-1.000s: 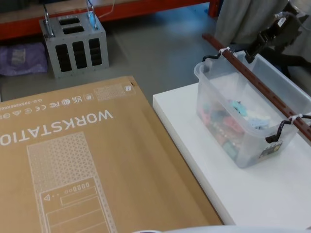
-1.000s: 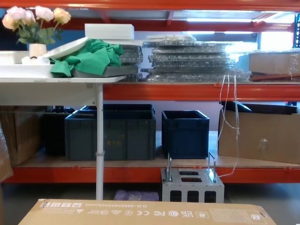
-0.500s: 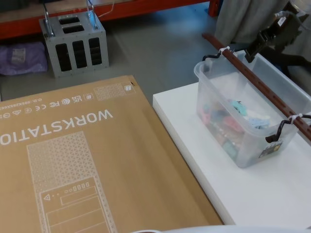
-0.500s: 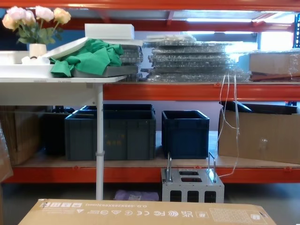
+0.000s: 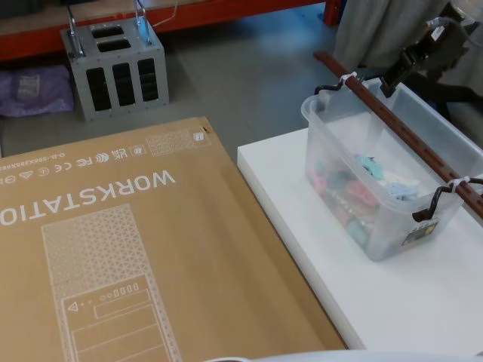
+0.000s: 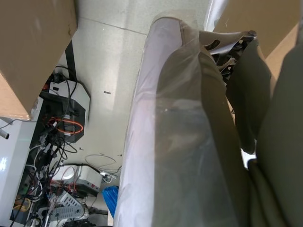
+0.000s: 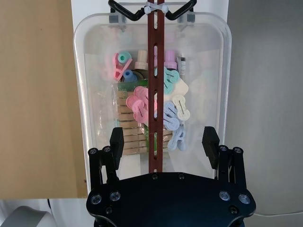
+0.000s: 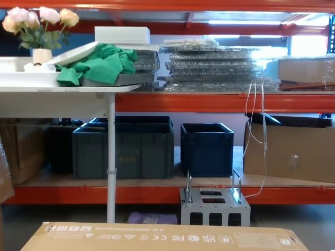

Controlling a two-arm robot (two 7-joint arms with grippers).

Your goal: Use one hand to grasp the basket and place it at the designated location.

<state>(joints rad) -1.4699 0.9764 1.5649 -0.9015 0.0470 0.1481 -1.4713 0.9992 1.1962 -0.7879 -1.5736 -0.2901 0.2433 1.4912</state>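
Observation:
The basket (image 5: 320,125) is a translucent white tub on the white table (image 5: 392,302) at the right of the head view. It holds coloured clothes pegs (image 7: 142,106). A dark reddish-brown slotted bar handle (image 5: 400,132) runs along its length and is tied with white zip ties. My right gripper (image 5: 392,81) hangs over the basket's far end. In the right wrist view the right gripper (image 7: 163,142) is open. Its black fingers (image 7: 116,142) stand on either side of the handle (image 7: 155,56), above it and not touching it.
A large cardboard box (image 5: 113,249) printed WORKSTATION lies left of the white table, close beside it. A grey metal box (image 5: 115,64) with steel handles sits on the floor beyond. Dark blue-grey crates (image 8: 125,149) stand on the orange shelving behind.

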